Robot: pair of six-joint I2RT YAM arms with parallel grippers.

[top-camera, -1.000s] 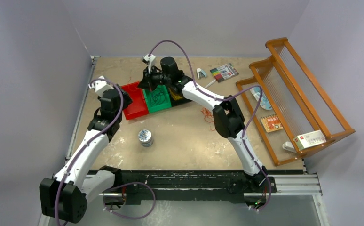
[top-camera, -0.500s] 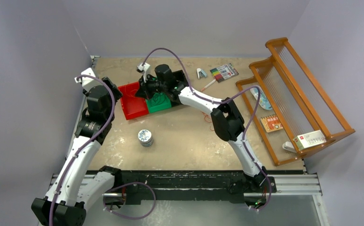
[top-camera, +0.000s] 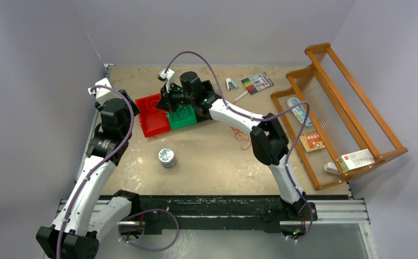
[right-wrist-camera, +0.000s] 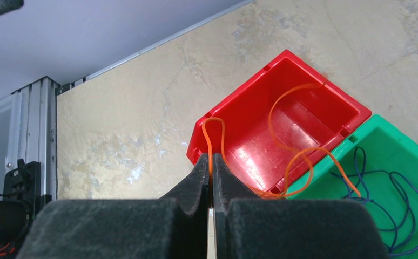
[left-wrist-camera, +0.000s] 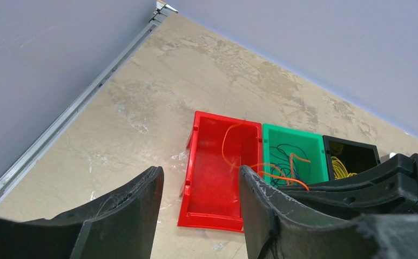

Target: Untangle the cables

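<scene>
Top cam can't rly show the right pincer (right-wrist-camera: 211, 167) tips, but wrist cam does: pressed together on a thin orange-red wire cable (right-wrist-camera: 270, 117), which loops ahead of it into the red plastic bin (right-wrist-camera: 288, 54). Meanwhile the left pincer (left-wrist-camera: 200, 172) has jaws apart w/ nothing in them, bin just ahead. All on a scuffed beige table (right-wrist-camera: 142, 118), lilac-grey walls (right-wrist-camera: 115, 27) behind. There are dark blue wires (right-wrist-camera: 406, 189) in the green plastic bin (right-wrist-camera: 379, 120) next to the red one.

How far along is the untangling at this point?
Done: dark cables lie in the green bin, yellow cables in the black bin. In hand: the right gripper is shut on an orange cable trailing from the green bin over the red bin. Left: a red-orange tangle on the table; left gripper open, empty.
</scene>
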